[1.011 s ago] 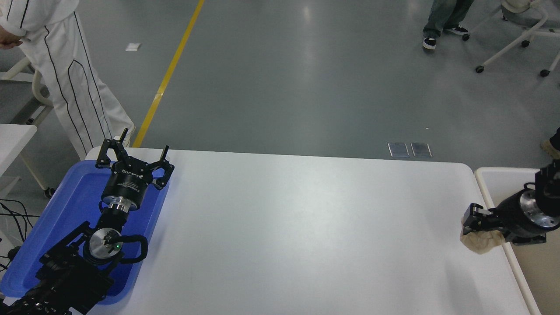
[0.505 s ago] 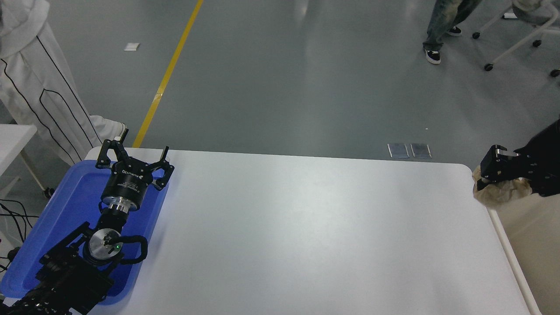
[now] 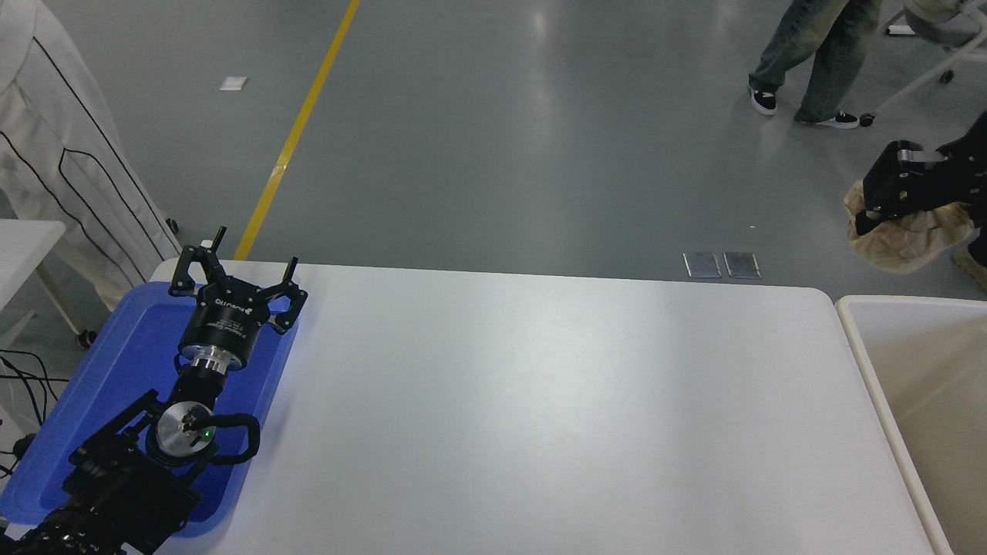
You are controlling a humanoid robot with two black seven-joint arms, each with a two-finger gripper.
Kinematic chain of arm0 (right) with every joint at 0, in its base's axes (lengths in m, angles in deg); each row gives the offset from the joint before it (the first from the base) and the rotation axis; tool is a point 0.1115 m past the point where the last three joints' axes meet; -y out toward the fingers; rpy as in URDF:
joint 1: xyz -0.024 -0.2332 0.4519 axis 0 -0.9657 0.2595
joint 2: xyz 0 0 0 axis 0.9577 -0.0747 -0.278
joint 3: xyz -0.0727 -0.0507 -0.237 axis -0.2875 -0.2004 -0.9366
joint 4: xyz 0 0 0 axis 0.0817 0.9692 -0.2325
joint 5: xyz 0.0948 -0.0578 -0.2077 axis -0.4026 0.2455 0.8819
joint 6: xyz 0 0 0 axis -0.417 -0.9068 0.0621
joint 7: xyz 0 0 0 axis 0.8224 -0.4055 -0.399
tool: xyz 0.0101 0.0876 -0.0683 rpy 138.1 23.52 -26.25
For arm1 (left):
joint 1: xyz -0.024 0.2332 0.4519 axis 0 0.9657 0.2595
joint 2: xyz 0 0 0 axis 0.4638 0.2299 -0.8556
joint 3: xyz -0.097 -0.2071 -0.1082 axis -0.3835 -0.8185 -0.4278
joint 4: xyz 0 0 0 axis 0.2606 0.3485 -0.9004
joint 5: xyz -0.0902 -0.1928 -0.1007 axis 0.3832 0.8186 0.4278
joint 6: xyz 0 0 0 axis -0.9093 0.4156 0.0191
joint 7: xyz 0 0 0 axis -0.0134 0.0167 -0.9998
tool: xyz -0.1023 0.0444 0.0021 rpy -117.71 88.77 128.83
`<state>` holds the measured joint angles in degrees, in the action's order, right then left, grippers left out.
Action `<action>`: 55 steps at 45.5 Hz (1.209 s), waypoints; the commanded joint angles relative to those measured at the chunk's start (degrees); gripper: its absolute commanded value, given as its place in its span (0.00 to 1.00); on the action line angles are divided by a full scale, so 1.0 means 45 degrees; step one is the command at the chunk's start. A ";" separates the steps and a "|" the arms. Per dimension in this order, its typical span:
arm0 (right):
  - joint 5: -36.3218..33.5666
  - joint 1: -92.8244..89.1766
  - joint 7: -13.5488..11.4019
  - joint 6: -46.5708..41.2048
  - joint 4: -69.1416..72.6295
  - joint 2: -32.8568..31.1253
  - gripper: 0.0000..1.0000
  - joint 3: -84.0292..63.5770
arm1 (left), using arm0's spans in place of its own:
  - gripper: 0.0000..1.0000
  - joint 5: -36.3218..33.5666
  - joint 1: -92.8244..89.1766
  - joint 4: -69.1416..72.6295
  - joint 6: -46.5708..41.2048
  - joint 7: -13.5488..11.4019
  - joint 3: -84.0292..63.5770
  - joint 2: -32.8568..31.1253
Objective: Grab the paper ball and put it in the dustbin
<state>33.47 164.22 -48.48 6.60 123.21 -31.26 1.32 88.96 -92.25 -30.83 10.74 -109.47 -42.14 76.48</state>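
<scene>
Grey workshop floor with a yellow line (image 3: pixel 301 127) fills the top of my view, and the white table (image 3: pixel 540 408) spreads below it. At the right edge, my right gripper (image 3: pixel 887 193) has its fingers pinched onto the paper ball (image 3: pixel 910 239), which hangs crumpled and tan under the black fingers, high in the picture above the far end of the dustbin (image 3: pixel 864 362). The ball is clear of the table and not touching the bin's rim. The dustbin stands just beside the table's right edge, cream rim, beige inner walls. My right arm enters from the right edge, only its end visible.

At the lower left, my left gripper (image 3: pixel 235 266) sits parked over the blue tray (image 3: pixel 116 362), fingers spread and holding nothing.

A person in white striped clothing (image 3: pixel 54 154) stands at the far left, and another person's legs (image 3: pixel 810 62) show at the top right, near a wheeled chair (image 3: pixel 941 46).
</scene>
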 commanded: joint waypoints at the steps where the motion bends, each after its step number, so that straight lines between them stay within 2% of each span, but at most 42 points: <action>1: -0.0092 0.0543 0.0002 -0.0025 0.0156 0.0320 0.00 -0.0155 | 1.00 -0.0010 0.0000 -0.0001 -0.0002 -0.0018 0.0000 0.0000; 15: -0.0131 0.0465 0.0060 -0.0025 -0.0137 0.0281 0.00 -0.2067 | 1.00 0.0009 0.0000 -0.0001 -0.0002 0.0001 0.0000 0.0000; 25: -0.1322 0.0426 0.0080 -0.0025 -0.0313 0.0417 0.00 -0.4957 | 1.00 0.0009 0.0000 -0.0001 -0.0002 -0.0018 0.0000 0.0000; 34: -0.1108 0.0348 0.0080 -0.0025 -0.0333 0.0243 0.00 -0.7068 | 1.00 0.0009 0.0000 -0.0001 -0.0002 -0.0018 0.0000 0.0000; 50: -0.0346 -0.0022 0.0002 -0.0025 -0.2225 -0.3623 0.00 -0.8183 | 1.00 -0.0010 0.0000 -0.0001 -0.0002 -0.0018 0.0000 0.0000; 55: -0.0327 -0.0938 -0.0017 -0.0025 -0.3357 -0.4386 0.00 -0.8027 | 1.00 0.0009 0.0000 0.0019 -0.0002 -0.0018 0.0000 0.0000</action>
<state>31.03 164.81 -48.32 6.48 116.16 -42.12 -33.12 88.96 -92.25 -30.81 10.71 -109.55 -42.14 76.47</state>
